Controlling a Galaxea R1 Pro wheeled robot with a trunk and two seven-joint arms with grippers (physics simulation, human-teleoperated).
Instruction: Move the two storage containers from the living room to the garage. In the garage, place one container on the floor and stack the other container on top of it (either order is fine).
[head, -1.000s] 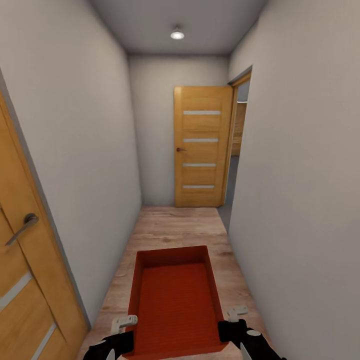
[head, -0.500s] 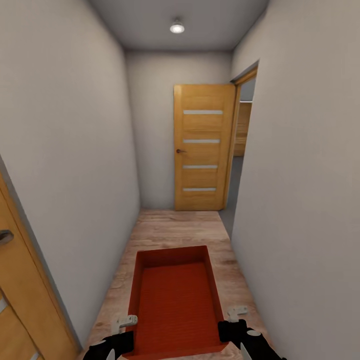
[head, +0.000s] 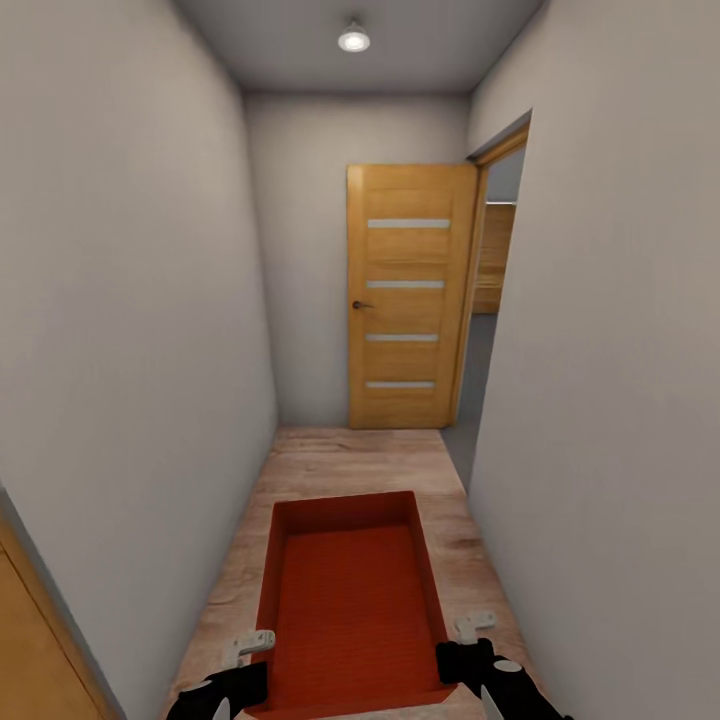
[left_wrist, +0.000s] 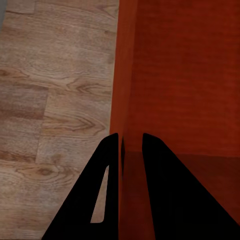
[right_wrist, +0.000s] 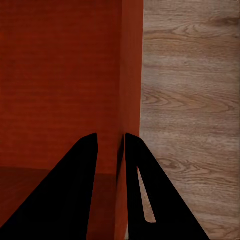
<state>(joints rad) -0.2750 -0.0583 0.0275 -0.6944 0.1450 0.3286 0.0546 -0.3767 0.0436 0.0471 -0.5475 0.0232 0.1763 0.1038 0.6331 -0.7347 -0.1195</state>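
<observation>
One storage container (head: 350, 600) is in my hands at the near end of a narrow corridor, held level and low in front of me above the wood plank floor (head: 340, 460), its open top facing up and its long sides running away from me. My left gripper (left_wrist: 130, 145) has its jaws closed on the container's left wall near the near corner: in the left wrist view one black finger sits outside the orange-red wall and the other inside, the thin wall pinched between them. My right gripper (right_wrist: 110, 142) grips the right wall the same way, one finger on each face of the wall, with planks showing past the outer side. In the head view the two black wrists flank the near corners of the bin, left gripper (head: 240, 670) and right gripper (head: 470, 660). Pale grey walls (head: 140, 300) close in on both sides. At the far end stands a light wooden door (head: 405, 300) with four narrow frosted strips and a small handle, swung open against the end wall; just right of it a doorway (head: 490, 300) opens in the right wall, with wooden slats visible beyond. A round ceiling light (head: 353, 40) glows overhead. At the near left an edge of another wooden door (head: 30, 650) shows.
</observation>
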